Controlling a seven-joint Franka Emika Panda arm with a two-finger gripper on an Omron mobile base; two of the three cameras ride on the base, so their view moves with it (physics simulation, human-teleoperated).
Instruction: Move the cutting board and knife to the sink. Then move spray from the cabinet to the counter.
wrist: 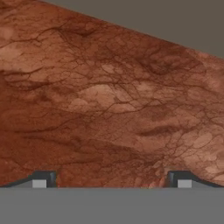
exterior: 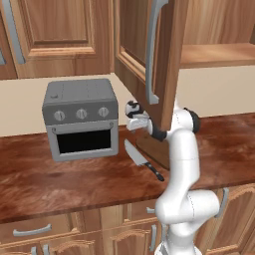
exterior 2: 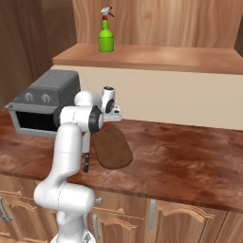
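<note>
On the counter (exterior 2: 190, 152) the board (exterior 2: 112, 149) lies just below and near-side of the claw (wrist: 111, 177), long axis running near to far. The knife (exterior: 143, 160) lies at its left. The claw's jaws stand wide apart, empty, facing bare stone. The spray (exterior 2: 107, 31) waits high in the cabinet (exterior: 159, 50).

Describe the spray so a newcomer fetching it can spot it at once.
Find the open cabinet above the counter. On its bottom shelf, near the left end, stands the spray: a small bright-green bottle with a red-and-white trigger head, the lone thing on that shelf.
</note>
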